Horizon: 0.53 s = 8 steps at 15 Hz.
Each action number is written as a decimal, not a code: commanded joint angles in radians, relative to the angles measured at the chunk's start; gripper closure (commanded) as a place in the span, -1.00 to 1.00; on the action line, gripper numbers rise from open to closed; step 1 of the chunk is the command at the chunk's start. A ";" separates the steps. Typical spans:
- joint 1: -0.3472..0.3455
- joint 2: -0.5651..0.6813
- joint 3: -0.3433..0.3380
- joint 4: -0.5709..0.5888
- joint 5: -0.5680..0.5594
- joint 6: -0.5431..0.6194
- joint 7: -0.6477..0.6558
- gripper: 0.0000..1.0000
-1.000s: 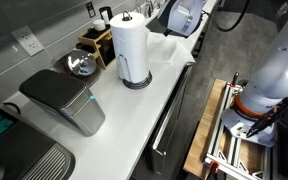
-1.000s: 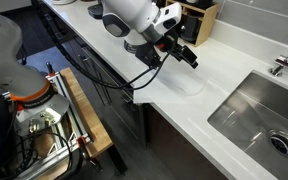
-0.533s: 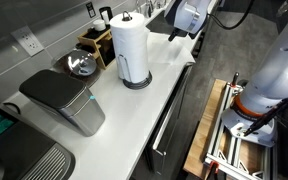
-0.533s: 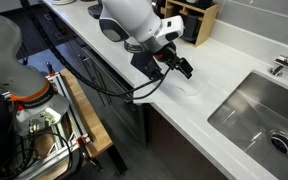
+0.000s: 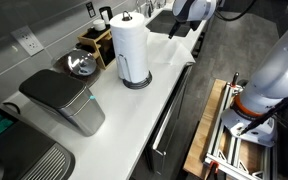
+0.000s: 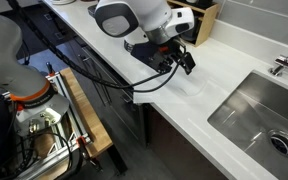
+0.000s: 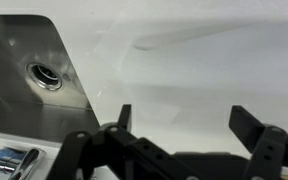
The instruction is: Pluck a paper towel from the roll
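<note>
- My fingers (image 7: 248,125) stand wide apart in the wrist view, one dark pad on each side, with the white paper towel on the counter (image 7: 184,70) showing in the gap.
- My gripper (image 6: 182,63) holds nothing. It hangs above the counter, tilted down towards the surface and not touching it.
- The paper towel (image 6: 191,87) lies flat on the counter just below and beside my fingertips, a thin white sheet free of my grasp. It is so pale against the white top that I cannot tell its edges for sure.
- In the wrist view a faint grey crease crosses the white surface ahead of me; I cannot say whether it belongs to the sheet.
- The steel sink (image 7: 24,55) lies off to one side of me, its drain (image 7: 46,76) in plain sight. In an exterior view the same sink (image 6: 246,112) is set into the counter beyond the sheet, with a faucet (image 6: 285,63) at its far rim.
- The roll (image 5: 131,45) stands upright on its dark round base, well apart from my gripper (image 5: 174,30), further along the counter.
- A wooden shelf (image 5: 92,45) sits behind the roll by the wall, and a grey appliance (image 5: 66,100) stands further down the counter.
</note>
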 commanded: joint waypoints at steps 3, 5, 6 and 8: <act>0.015 -0.219 0.030 0.111 -0.339 -0.390 0.371 -1.00; 0.049 -0.277 0.048 0.181 -0.384 -0.535 0.449 -1.00; 0.064 -0.292 0.054 0.214 -0.397 -0.593 0.477 -1.00; 0.089 -0.313 0.065 0.268 -0.415 -0.686 0.522 -1.00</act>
